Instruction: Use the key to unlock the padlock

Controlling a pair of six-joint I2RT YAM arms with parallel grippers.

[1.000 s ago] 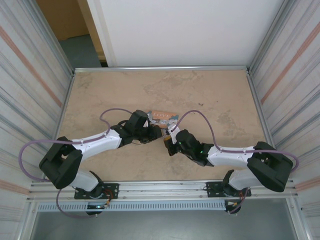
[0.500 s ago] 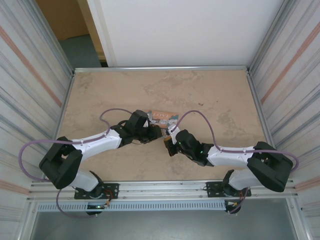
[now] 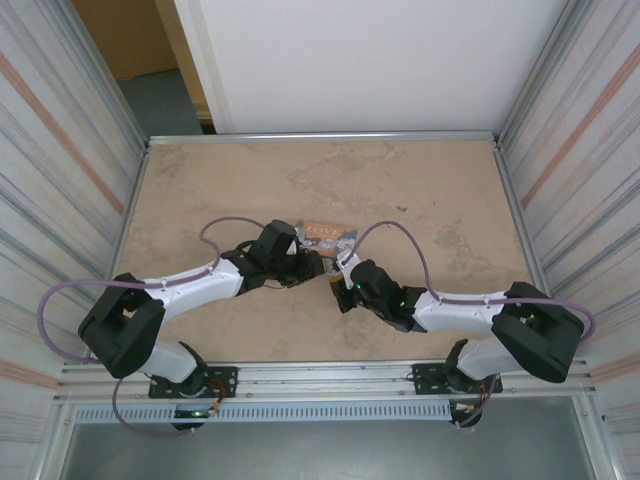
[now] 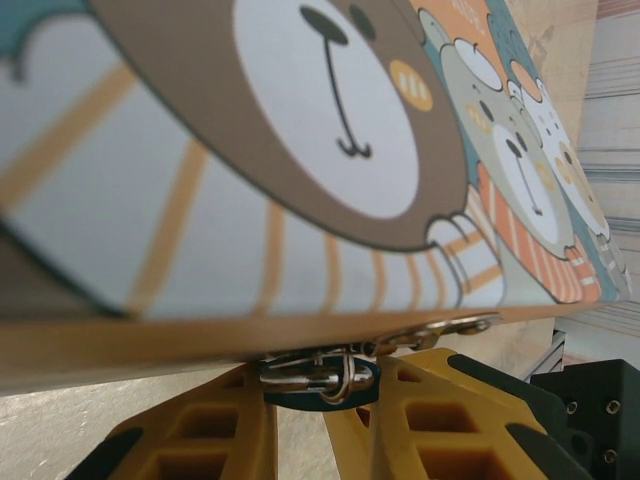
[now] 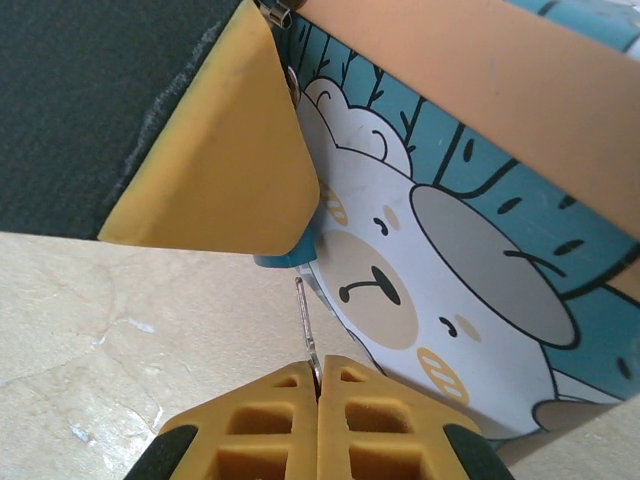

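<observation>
Hazard: the right gripper [image 5: 318, 375], clamped on the thin key [image 5: 305, 320], aims it at the blue padlock [image 5: 283, 259] just ahead, which the left gripper [image 4: 320, 412] appears to pinch at the bear tin [image 4: 300, 150] edge. A skewed push would likely bend the key or twist the padlock loose. Setting: beige mottled tabletop [image 3: 420, 190], ribbed metal side walls [image 3: 60, 150], white rear panel [image 3: 360, 60].

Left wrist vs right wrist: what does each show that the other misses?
Left wrist alone: the silvery metal shackle at the metal hasp of the rectangular cartoon-bear tin, and a brown bear printed on it.

Right wrist alone: the thin silvery key pinched in the shut right gripper, its tip up at the tiny blue padlock. Whether it is inserted cannot be told.

Both: the padlock, the tin, and the left gripper, its yellow fingers closed on the padlock.
</observation>
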